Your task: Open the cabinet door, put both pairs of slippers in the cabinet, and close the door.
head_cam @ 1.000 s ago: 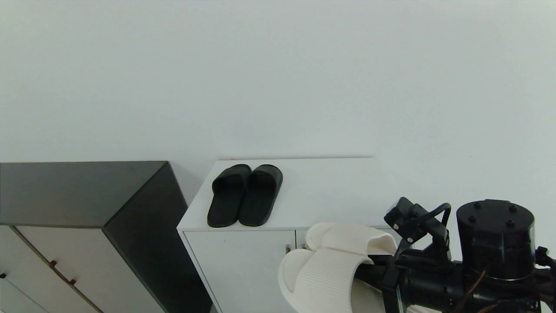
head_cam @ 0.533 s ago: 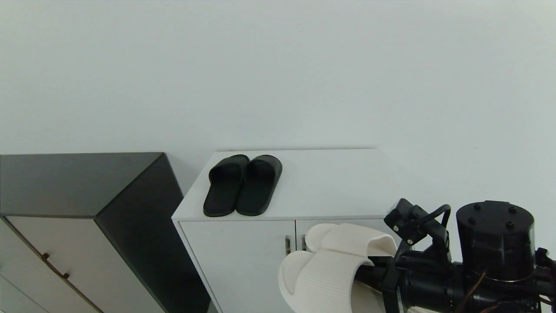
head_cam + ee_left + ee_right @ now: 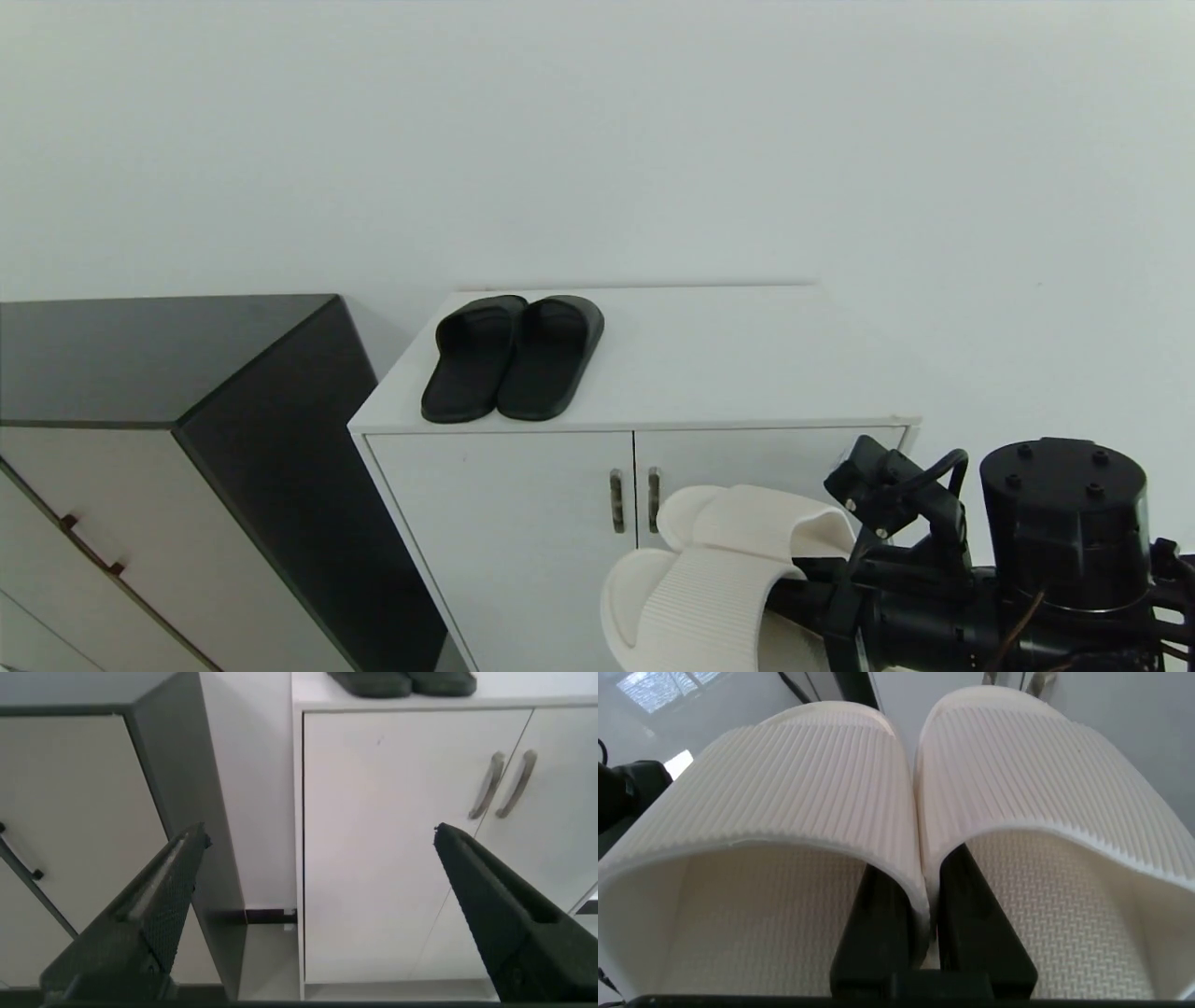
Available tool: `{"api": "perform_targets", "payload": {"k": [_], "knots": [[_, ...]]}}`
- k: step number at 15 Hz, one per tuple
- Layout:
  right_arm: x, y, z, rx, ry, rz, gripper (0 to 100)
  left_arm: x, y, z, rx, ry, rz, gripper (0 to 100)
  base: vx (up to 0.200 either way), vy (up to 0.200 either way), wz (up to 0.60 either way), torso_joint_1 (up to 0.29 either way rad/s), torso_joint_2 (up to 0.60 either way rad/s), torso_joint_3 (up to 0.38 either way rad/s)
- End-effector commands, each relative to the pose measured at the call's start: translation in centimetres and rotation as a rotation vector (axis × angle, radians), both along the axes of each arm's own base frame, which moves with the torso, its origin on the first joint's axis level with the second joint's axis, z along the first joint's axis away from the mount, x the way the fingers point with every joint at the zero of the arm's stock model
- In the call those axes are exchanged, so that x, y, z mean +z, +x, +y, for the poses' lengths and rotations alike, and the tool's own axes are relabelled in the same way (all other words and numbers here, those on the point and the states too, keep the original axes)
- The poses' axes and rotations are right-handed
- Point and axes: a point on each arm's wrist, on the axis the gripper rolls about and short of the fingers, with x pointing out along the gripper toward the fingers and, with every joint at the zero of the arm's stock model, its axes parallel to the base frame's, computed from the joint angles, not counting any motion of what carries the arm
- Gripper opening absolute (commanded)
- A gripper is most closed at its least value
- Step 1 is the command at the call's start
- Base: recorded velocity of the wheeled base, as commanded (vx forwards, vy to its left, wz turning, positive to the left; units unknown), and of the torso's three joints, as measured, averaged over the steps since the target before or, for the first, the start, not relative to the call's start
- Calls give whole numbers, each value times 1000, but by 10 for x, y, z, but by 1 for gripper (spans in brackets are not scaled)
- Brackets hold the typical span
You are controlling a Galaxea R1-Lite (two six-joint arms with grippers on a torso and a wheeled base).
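Pinching the white slippers (image 3: 719, 560) together by their inner walls, the right claw (image 3: 923, 929) holds both as one load, low in front of the cabinet (image 3: 747, 364). The black slippers (image 3: 513, 359) lie on top of the cabinet. The left claw (image 3: 322, 905), spread wide and empty, faces the cabinet's closed doors (image 3: 504, 523), probably ready to pull a handle (image 3: 486, 784).

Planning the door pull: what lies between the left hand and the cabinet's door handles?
Nothing: the left wrist view shows a bare stretch from left hand to door handles.
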Motion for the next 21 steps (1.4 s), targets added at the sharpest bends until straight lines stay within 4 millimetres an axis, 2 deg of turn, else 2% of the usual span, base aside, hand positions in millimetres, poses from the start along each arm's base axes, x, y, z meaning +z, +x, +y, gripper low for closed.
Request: {"api": "perform_targets", "payload": {"k": [1,13,16,17,18,21], "knots": [[-1,-1,0,4,-3,3,0,0,0,0,1,0,2,100,0,0,0,-227,549,320],[-1,-3,-1,10,-4,3,0,2,0,0,11,-6,-6,100,0,0,0,-194,513,317],[-3,-6,-1,21,-15,-3,0,42,-1,0,4,-58,-35,100,0,0,0,-144,471,328],[-3,-6,-1,23,-18,-5,0,45,3,0,-2,-58,-9,100,0,0,0,-134,466,330],[-3,-7,-1,28,-19,-6,0,49,15,-1,-54,-60,66,100,0,0,0,-110,461,354],[-3,-10,-2,34,-17,-9,0,55,29,-6,-252,-100,142,100,0,0,0,-93,448,359]]}}
